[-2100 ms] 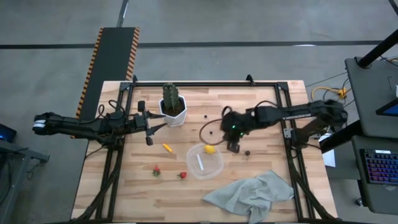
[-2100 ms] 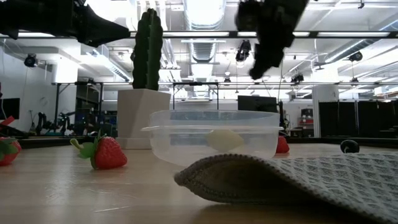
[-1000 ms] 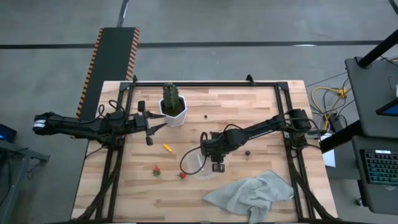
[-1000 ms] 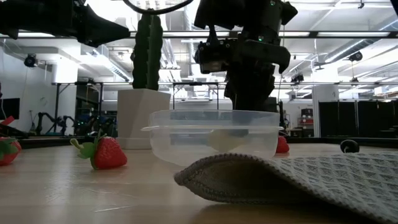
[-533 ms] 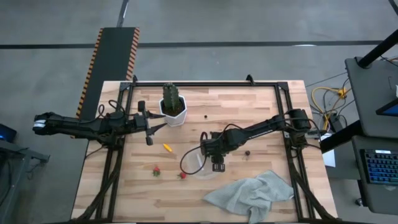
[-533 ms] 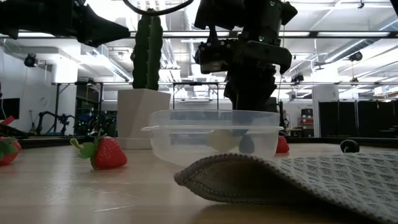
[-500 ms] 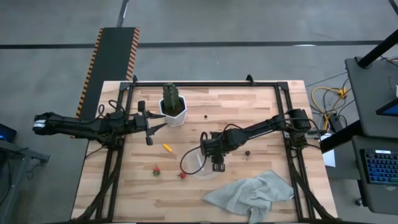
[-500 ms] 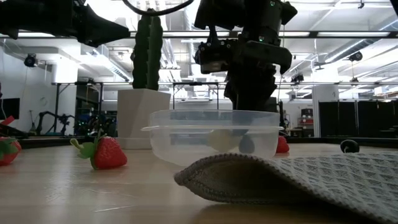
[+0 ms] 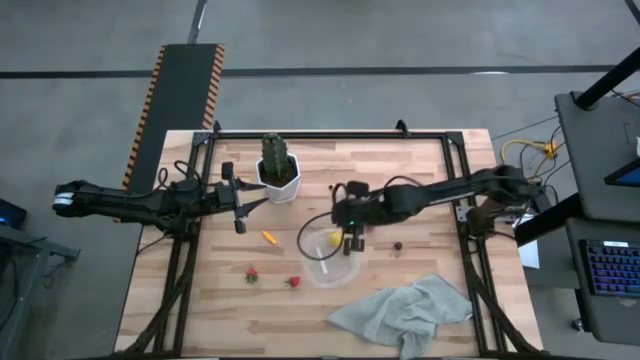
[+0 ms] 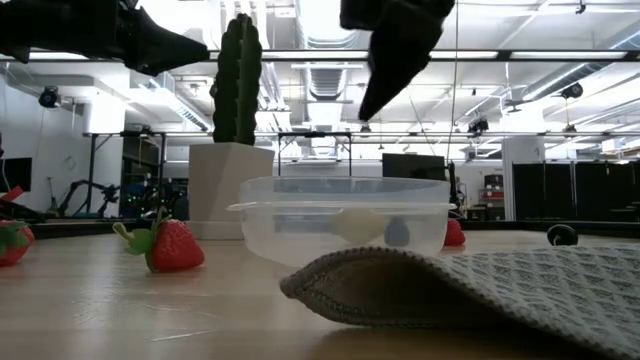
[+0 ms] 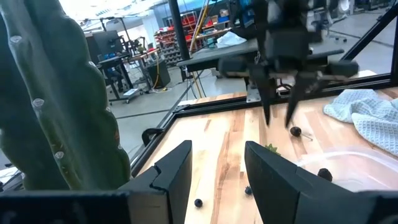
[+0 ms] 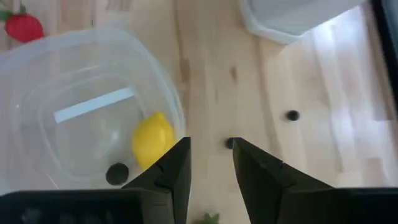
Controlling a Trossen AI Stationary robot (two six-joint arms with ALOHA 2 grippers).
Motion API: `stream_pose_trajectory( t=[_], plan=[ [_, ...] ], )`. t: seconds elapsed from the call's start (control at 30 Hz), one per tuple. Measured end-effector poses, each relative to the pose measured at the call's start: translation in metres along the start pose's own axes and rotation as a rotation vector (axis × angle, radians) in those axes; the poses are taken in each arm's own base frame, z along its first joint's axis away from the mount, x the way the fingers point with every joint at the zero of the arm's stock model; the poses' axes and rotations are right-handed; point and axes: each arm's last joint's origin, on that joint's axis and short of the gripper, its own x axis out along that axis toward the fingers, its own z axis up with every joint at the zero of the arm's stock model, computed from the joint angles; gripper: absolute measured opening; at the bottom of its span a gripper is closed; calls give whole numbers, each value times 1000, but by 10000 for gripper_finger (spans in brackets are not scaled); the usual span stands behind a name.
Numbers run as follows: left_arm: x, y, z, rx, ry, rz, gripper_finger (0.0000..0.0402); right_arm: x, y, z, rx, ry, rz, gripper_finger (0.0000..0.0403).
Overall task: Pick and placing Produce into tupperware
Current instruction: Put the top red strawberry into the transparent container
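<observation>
A pale wooden slatted surface [image 9: 420, 170] in a dark metal frame stands on a grey concrete floor; from table height, an industrial hall with ceiling lights shows behind it.

Near the middle sits the tupperware [image 9: 322, 265], a clear, shallow, rounded-square container with a white strip on its base [image 12: 94, 104]. Inside it lie a yellow lemon [image 12: 152, 140] and one dark round berry [image 12: 116, 173]; the lemon rests against the wall nearest the right claw, the berry just beside it. In the low view the lemon shows as a pale blur through the plastic wall [image 10: 345, 225].

The right claw [image 9: 352, 240] hangs above the container's far rim, its fingers [image 12: 176, 171] parted and holding nothing.

The rest of the produce lies loose on the wood: an orange carrot piece [image 9: 269, 237] to the left of the container, two red strawberries [image 9: 251, 274] [image 9: 293, 282] nearer the front edge, a dark berry [image 9: 399, 243] to the container's right, and another berry [image 9: 331, 186] farther back.

The left claw [image 9: 239, 204] waits at the left side, beside the white pot [image 9: 281, 185] of a green cactus [image 9: 275, 153], its fingers [image 11: 176, 174] spread apart and empty.

A grey-green cloth [image 9: 405, 310] lies crumpled at the front right, just beside the container.
</observation>
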Motion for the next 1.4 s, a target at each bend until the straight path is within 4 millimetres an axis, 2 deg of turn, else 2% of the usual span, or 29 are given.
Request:
stream_pose_trajectory(
  t=[0.13, 0.23, 0.37, 0.5, 0.7, 1.1, 1.4],
  plan=[
    [1, 0, -1, 1, 8, -2, 135, -22, -11, -12, 19, -32, -4, 112],
    [2, -1, -2, 4, 17, -5, 135, -28, -13, -28, -2, -28, -4, 125],
    [3, -2, -3, 8, 25, -6, 135, -18, -13, -57, 2, -13, -3, 155],
    [4, -2, -4, 8, 30, -7, 135, 1, -10, -84, 21, -27, 8, 185],
    [7, -4, -6, 13, 47, -11, 135, 17, -7, -108, 42, -23, 6, 200],
    [8, -4, -7, 16, 55, -13, 135, 44, -1, -127, 37, -39, 15, 192],
    [9, -4, -6, 14, 47, -11, 135, 57, 2, -131, 35, -13, 22, 189]
  ],
)
